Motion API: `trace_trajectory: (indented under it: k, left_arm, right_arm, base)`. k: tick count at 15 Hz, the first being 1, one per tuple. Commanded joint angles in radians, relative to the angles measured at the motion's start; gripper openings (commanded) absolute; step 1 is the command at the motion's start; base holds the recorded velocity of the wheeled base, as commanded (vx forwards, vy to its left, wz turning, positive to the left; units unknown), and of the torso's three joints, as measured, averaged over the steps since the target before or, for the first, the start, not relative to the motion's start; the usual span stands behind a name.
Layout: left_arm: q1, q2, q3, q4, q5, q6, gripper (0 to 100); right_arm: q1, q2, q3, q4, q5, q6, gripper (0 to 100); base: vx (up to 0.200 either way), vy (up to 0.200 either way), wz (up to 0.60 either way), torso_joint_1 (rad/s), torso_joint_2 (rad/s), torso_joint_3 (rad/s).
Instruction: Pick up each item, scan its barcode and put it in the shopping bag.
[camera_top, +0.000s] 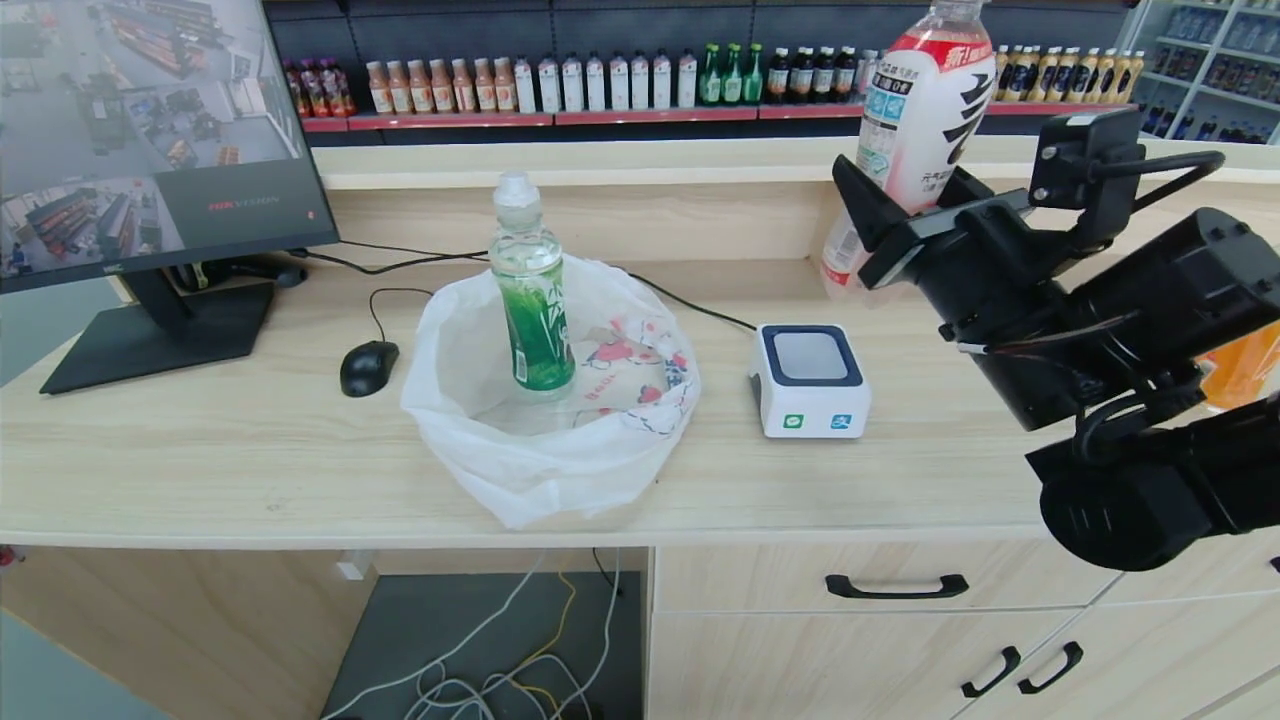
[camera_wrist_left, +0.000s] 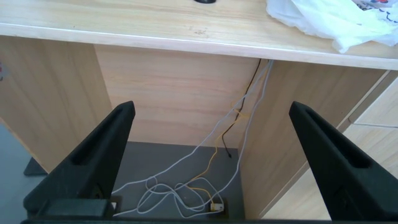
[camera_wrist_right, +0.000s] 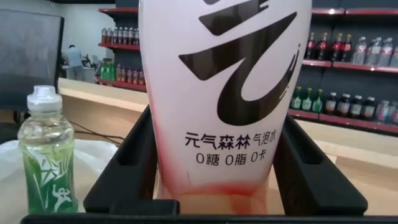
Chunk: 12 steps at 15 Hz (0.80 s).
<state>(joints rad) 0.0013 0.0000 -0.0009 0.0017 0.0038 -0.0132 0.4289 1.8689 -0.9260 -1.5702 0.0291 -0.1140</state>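
Note:
My right gripper (camera_top: 900, 225) is shut on a tall white-and-pink drink bottle (camera_top: 915, 120), held upright above the counter to the right of the scanner; its label fills the space between the fingers (camera_wrist_right: 127, 168) in the right wrist view, bottle (camera_wrist_right: 224, 93). A green-labelled bottle (camera_top: 530, 290) stands upright inside the white shopping bag (camera_top: 550, 440) at the counter's middle; the same green bottle (camera_wrist_right: 46, 155) is at the edge of the right wrist view. The white barcode scanner (camera_top: 808, 380) sits right of the bag. My left gripper (camera_wrist_left: 211, 162) hangs open below the counter edge, holding nothing.
A monitor (camera_top: 150, 130) and a black mouse (camera_top: 368, 367) stand at the left of the wooden counter (camera_top: 250, 450). An orange bottle (camera_top: 1240, 365) shows behind my right arm. Drawers (camera_top: 895, 585) lie below; loose cables (camera_wrist_left: 186, 186) lie on the floor under the counter.

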Motion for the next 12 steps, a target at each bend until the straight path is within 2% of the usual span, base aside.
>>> trace_trajectory:
  k: [1,5,12]
  left_arm:
    - [0.0,0.0,-0.001,0.0,0.001,-0.001,100]
    - [0.0,0.0,-0.001,0.0,0.001,0.001,100]
    - [0.0,0.0,0.001,0.0,0.001,-0.001,100]
  right_arm:
    - [0.036,-0.01,0.027,-0.001,-0.041,0.036,0]
    - [0.044,-0.034,0.078,-0.001,-0.058,0.063,0]
    - [0.04,-0.042,0.091,-0.001,-0.112,0.102,0]
  base:
    - [0.0,0.0,0.0,0.0,0.0,0.0]
    - [0.0,0.0,0.0,0.0,0.0,0.0]
    - [0.0,0.0,0.0,0.0,0.0,0.0]
